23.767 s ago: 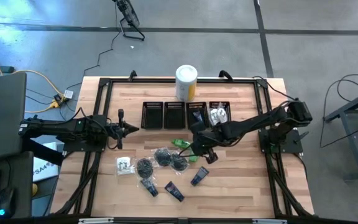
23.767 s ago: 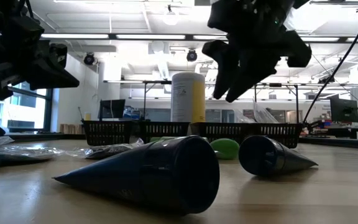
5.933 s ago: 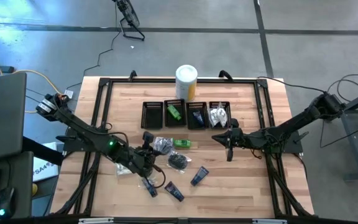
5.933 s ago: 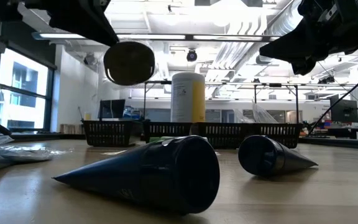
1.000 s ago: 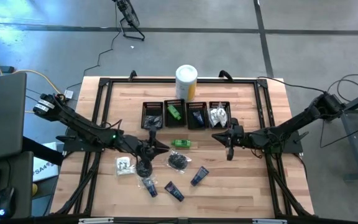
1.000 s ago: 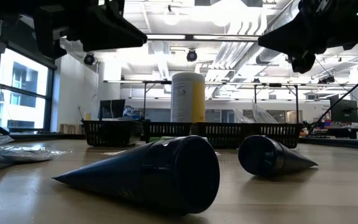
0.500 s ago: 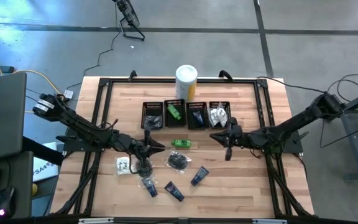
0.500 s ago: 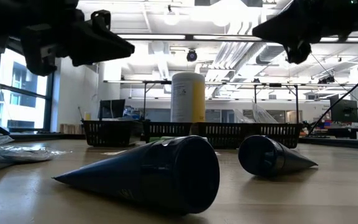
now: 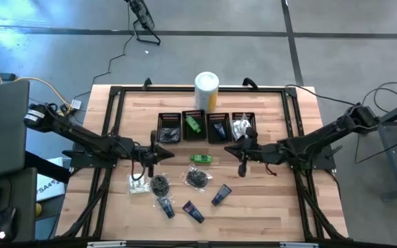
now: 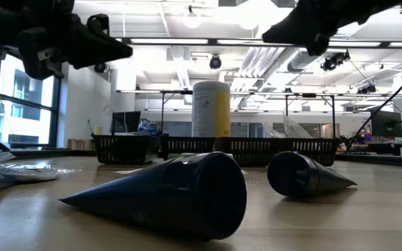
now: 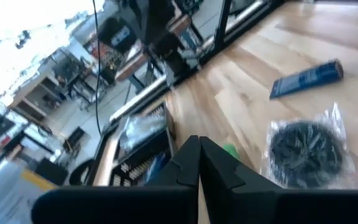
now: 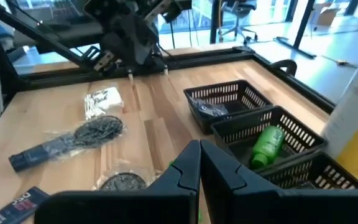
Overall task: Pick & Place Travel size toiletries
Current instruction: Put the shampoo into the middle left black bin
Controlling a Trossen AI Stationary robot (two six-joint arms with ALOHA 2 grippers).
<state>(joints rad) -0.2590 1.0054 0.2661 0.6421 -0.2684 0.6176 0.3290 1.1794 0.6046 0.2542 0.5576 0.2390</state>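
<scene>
Tool of the left arm (image 9: 158, 153), fingers pressed together and empty, hovers above the wooden surface (image 9: 267, 200). Nearest task item, the black round bagged bundle (image 9: 160, 184), lies just below-front of it; the right tool (image 9: 242, 153), also pressed together, is farther.

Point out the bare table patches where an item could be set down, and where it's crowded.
Bare wood: between the canister and the table's far corners, and along the near edge below the blue tubes. Crowded: the middle, from the four bins to the bagged bundles.
</scene>
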